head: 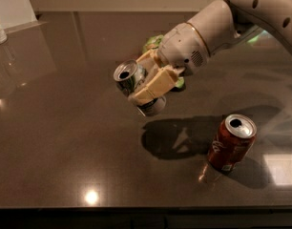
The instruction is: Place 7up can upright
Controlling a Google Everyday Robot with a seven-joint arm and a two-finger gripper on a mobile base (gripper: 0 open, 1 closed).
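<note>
A green bag (153,41) hides mostly behind the arm (217,23). The end effector (136,79) clamps the 7up can (128,75) (tilted, mouth toward 10 o'clock) above the desk (65,142).

The gripper (136,80), above the surface (65,151), clamps the 7up can (126,74). I see one of its fingers (153,85) covering the can's midsection. The wrist hides most of a green bag (153,42). The arm (260,8) runs off the right edge.

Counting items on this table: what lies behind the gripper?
A green snack bag shows behind the gripper, which holds the 7up can tilted above the table. Only the bag's edges show; the fingers and wrist cover its middle.
</note>
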